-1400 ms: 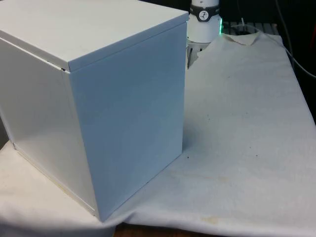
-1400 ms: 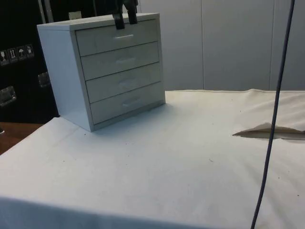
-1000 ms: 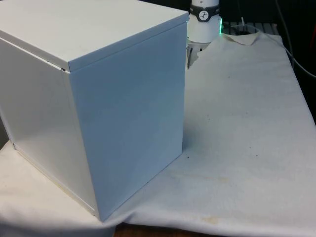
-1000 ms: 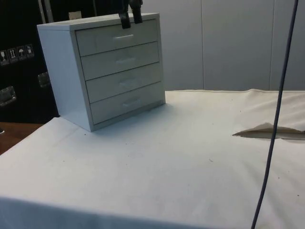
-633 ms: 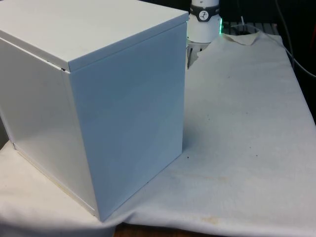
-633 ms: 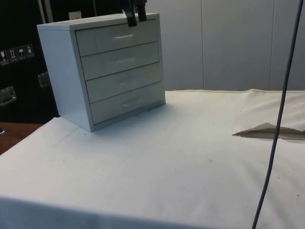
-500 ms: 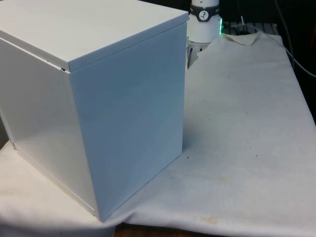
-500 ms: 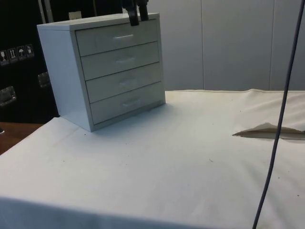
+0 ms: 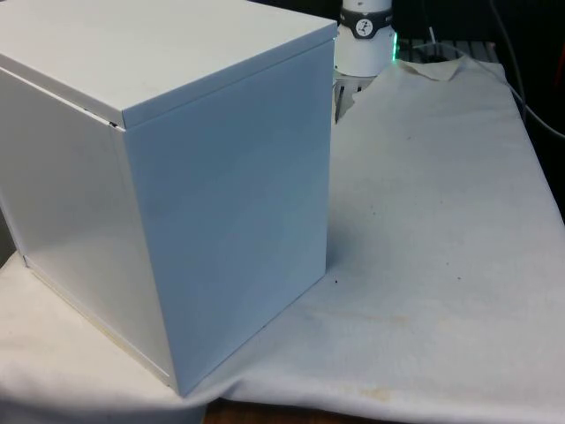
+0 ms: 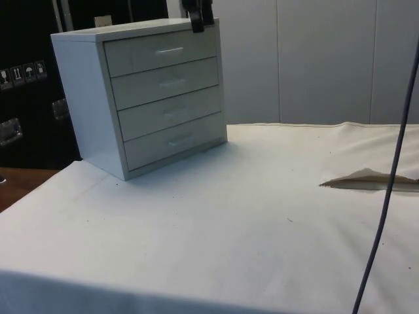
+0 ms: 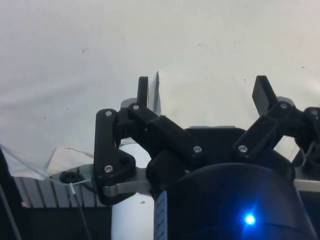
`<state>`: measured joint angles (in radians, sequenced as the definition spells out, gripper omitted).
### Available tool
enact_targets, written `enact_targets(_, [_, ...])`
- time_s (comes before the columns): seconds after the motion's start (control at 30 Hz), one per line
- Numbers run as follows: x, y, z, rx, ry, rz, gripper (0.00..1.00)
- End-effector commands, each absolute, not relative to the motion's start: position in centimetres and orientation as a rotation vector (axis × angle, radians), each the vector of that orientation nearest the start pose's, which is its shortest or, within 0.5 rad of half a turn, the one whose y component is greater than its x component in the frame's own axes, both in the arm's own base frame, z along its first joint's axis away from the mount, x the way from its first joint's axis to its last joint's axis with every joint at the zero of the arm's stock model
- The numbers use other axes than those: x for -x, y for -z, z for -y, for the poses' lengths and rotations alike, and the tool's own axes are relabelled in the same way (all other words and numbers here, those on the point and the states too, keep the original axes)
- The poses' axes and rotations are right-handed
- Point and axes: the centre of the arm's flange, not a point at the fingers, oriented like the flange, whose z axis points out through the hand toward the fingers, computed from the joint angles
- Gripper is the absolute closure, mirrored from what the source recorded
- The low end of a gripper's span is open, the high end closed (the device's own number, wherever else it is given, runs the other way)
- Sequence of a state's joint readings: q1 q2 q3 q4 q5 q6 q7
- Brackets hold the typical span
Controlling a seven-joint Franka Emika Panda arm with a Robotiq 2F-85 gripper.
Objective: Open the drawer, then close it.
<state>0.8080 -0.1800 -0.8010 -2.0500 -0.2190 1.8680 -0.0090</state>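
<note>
**End effector above the chest's top corner, all drawers shut**

In the side view, the nearest thing is the white cloth (image 10: 262, 222) covering the desk, spreading from 6 o'clock up toward the middle. A thin dark cable (image 10: 386, 196) hangs down across it at about 4 o'clock. A fold of the cloth (image 10: 366, 180) lifts off the desk near 3 o'clock.

Farther back, at about 10 o'clock in the side view, stands the white chest of drawers (image 10: 85, 111), resting on the cloth. It has four drawers stacked one above another, and each front sits flush with the frame. The top drawer (image 10: 141, 55) carries a small pale handle (image 10: 170, 50) at its middle; it is closed like the three below it.

The end effector (image 10: 201, 23) hangs at about 11 o'clock in the side view, just above the top front corner of the chest, at the end of the top drawer away from the dark cabinets. Its dark fingers point downward. It lies up and to the side of the drawer handle, apart from it, and touches nothing that can be seen.

In the wrist view the two fingers (image 11: 142, 90) stand well apart, spread wide, with nothing between them; white cloth lies beyond them.

In the front view the chest (image 9: 229, 221) turns its plain back and side, filling the 9 o'clock half, with bare cloth (image 9: 441, 221) toward 3 o'clock.
</note>
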Motion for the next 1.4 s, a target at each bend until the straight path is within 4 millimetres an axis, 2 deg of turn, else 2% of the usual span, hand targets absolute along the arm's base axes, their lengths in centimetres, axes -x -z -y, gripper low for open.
enact_targets(0.0, [-51.1, -49.0, 3.1, 3.224, -0.049, 0.159, 0.0])
enact_targets(0.4, [-49.7, -48.9, 3.7, 3.22, -0.041, 0.203, 0.0])
enact_targets(0.53, [-49.3, -49.1, 4.0, 3.233, 0.021, 0.23, 0.0])
enact_targets(0.7, [-49.3, -49.0, 4.0, 3.23, 0.023, 0.244, 0.0])
enact_targets(0.77, [-49.4, -49.2, 4.1, 3.233, 0.08, 0.27, 0.0])
enact_targets(1.17, [-49.9, -49.3, 4.5, 3.216, 0.166, 0.368, 0.0])
enact_targets(1.37, [-50.1, -49.0, 4.5, 3.207, 0.165, 0.41, 0.0])
